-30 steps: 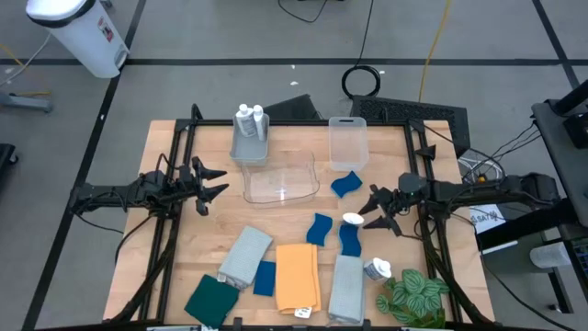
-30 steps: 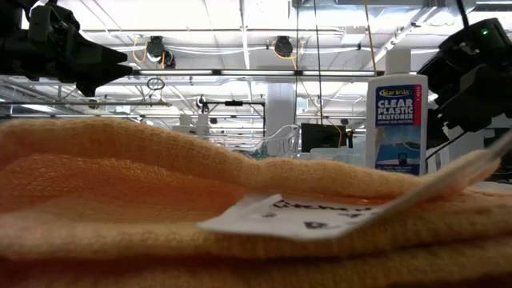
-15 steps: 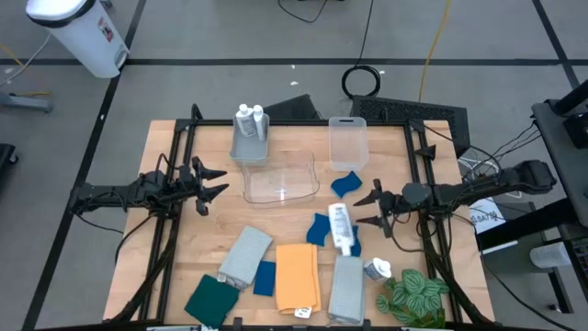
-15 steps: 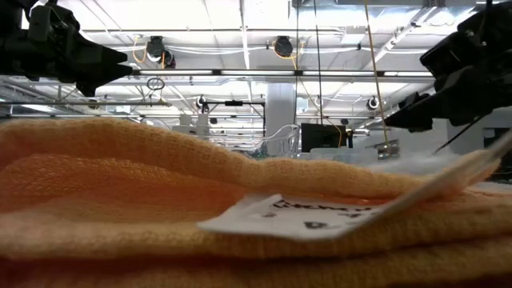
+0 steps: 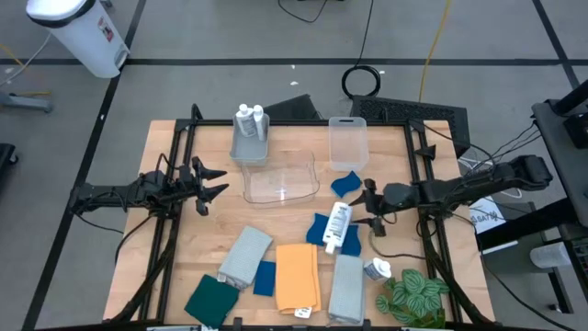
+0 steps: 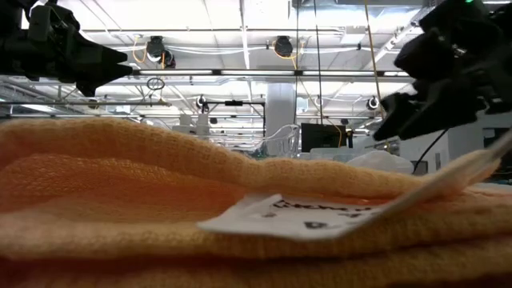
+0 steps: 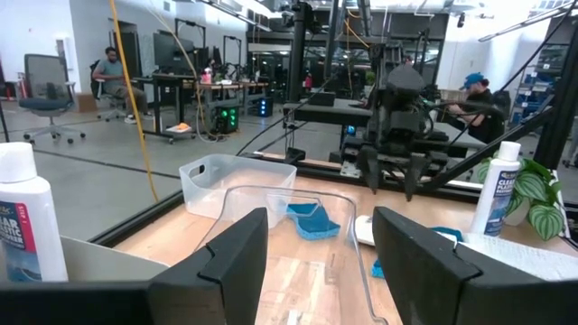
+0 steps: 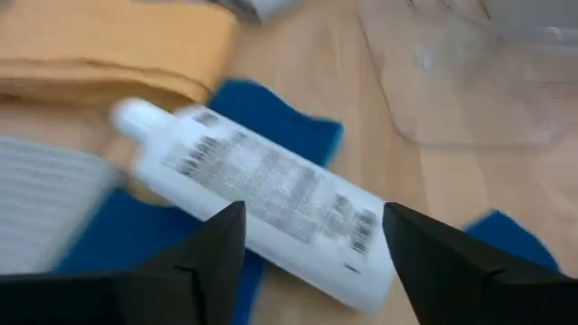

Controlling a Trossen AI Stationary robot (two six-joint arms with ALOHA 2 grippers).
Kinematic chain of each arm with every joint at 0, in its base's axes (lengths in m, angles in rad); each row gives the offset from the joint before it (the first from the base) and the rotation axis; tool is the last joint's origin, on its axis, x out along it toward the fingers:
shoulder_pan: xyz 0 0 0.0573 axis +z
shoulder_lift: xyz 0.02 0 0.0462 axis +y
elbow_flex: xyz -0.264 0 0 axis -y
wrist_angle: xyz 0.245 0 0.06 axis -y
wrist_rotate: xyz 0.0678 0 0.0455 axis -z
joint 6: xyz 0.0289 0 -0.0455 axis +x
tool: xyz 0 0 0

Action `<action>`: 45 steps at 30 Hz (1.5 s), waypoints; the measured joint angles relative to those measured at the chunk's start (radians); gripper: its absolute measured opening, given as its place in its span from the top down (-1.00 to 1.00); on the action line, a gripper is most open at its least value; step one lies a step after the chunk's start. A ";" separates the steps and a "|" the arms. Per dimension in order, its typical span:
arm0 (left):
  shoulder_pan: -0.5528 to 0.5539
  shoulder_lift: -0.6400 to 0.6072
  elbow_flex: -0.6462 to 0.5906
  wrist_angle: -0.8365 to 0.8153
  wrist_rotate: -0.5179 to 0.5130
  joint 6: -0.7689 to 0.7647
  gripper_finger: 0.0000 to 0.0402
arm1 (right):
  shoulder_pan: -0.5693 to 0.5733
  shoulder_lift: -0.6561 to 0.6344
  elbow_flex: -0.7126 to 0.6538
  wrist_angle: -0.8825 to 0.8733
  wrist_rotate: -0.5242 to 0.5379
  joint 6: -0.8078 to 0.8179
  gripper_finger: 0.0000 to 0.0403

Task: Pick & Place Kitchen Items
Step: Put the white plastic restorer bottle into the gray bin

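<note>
A white bottle (image 5: 337,227) lies on its side across two blue sponges (image 5: 320,228), cap toward the near edge; it also shows in the right wrist view (image 8: 271,199). My right gripper (image 5: 365,208) is open, just right of the bottle's base end. My left gripper (image 5: 219,181) is open and empty at the table's left. Two bottles (image 5: 250,119) stand in a grey bin. Another bottle (image 5: 377,269) stands by the plant. A third sponge (image 5: 346,184) lies on the table. Grey (image 5: 245,256), orange (image 5: 297,274), grey (image 5: 346,287), blue (image 5: 265,278) and dark green (image 5: 212,300) cloths lie near the front edge. My right gripper has its open fingers (image 8: 452,262) close by the bottle's base end (image 8: 366,262), coming slanting down from the table's right. I cannot tell whether a finger touches the bottle. The bottle lies flat on the sponges.
A clear bin (image 5: 281,179) lies at the table's middle and another (image 5: 347,141) stands at the far right. A leafy plant (image 5: 413,294) stands at the near right corner. Dark frame rails (image 5: 175,211) run along both sides.
The bottle that stood upright on the sponges has fallen over and lies on its side, then has turned a little, its cap swinging toward the table's left. My right gripper has gone a little toward the table's left, after the bottle.
</note>
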 joint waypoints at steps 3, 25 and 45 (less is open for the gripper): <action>0.000 0.000 0.000 0.000 -0.001 0.000 -0.03 | -0.014 0.093 0.096 -0.072 -0.003 -0.005 -0.37; 0.000 0.000 0.000 0.001 0.000 0.000 -0.03 | 0.009 0.457 0.316 -0.285 0.084 -0.438 -0.53; 0.000 0.000 0.000 -0.001 0.000 0.000 -0.03 | 0.012 0.515 0.316 -0.179 0.084 -0.509 0.37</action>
